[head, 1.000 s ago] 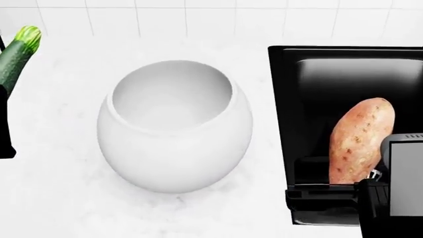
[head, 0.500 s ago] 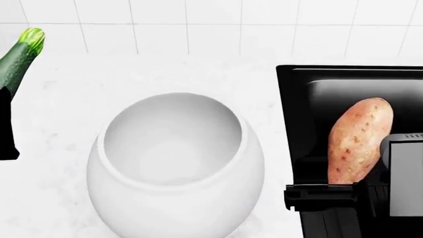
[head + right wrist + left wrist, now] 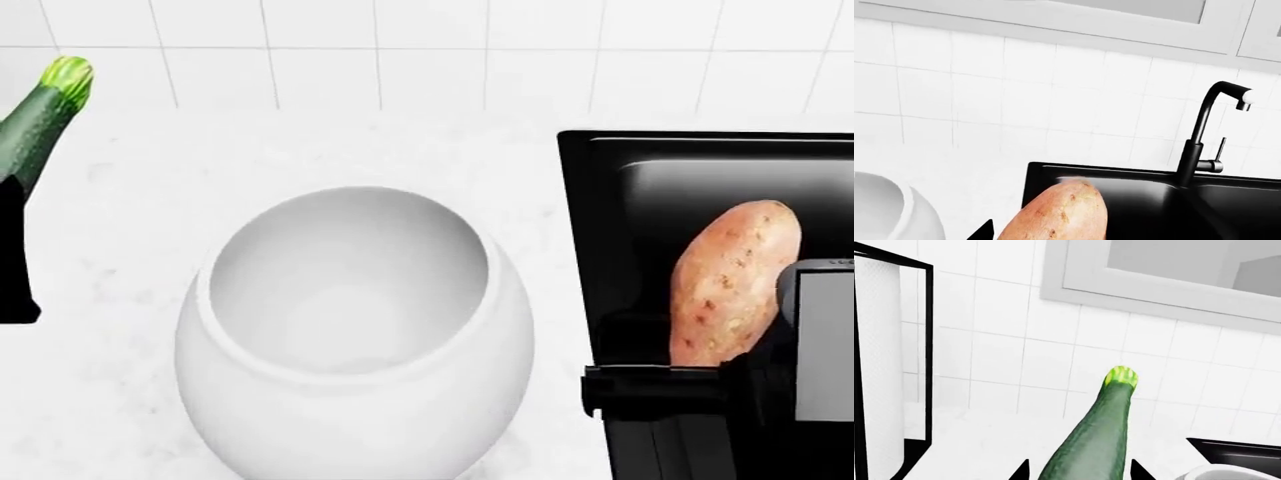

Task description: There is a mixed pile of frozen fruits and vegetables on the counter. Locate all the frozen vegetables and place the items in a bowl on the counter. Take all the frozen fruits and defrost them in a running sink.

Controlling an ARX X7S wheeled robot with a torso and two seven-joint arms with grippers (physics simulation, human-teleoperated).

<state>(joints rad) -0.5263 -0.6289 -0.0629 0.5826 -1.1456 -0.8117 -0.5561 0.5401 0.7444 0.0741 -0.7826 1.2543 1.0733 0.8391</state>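
Observation:
My left gripper [image 3: 1079, 471] is shut on the long dark green zucchini [image 3: 1101, 435], whose pale green tip points up toward the tiled wall. In the head view that zucchini [image 3: 34, 115] hangs over the counter [image 3: 120, 210], left of the bowl [image 3: 200, 310]. The white bowl holds nothing. My right gripper [image 3: 714, 385] is shut on the speckled sweet potato [image 3: 727, 280], upright above the black sink [image 3: 587, 250], to the right of the bowl. The sweet potato [image 3: 1061, 215] fills the right gripper [image 3: 1054, 236]. The frozen fruits are out of view.
The tall black faucet [image 3: 1201, 135] with its thin lever stands behind the sink basins [image 3: 1141, 200]. A white paper roll in a black frame [image 3: 881, 370] stands on the counter beside the left arm. White tiles back the counter, with a window frame above.
The head view tilted, so the bowl sits lower and larger in it. The right gripper with the sweet potato has shifted slightly right. The zucchini has barely moved.

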